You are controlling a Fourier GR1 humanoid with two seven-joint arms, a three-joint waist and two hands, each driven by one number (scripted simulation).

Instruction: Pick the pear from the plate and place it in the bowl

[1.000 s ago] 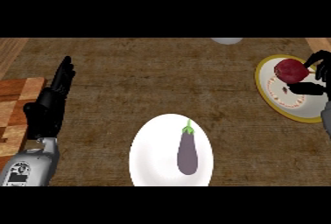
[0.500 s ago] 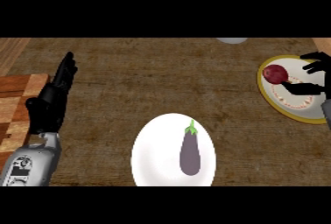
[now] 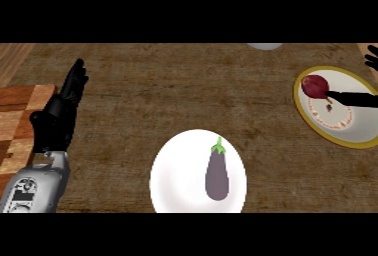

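Fingers, left hand (image 3: 59, 112): straight and together, pointing up, holding nothing, resting at the view's left beside the wooden board (image 3: 18, 120).
Fingers, right hand (image 3: 371, 62): only tips show at the right edge, spread apart; a dark finger or thumb lies across the yellow-rimmed plate (image 3: 354, 142), its tip just beside the fruit.
Pear (image 3: 315, 86): dark red, on the yellow-rimmed plate's upper left part.
Writing: none that can be read.
White plate (image 3: 173, 175): near the lower edge, bearing a purple eggplant (image 3: 217, 174), stem upward.
Bowl (image 3: 264, 46): a pale rim only, at the top edge, well apart from the pear.
Counter (image 3: 177, 85): brown and wooden.
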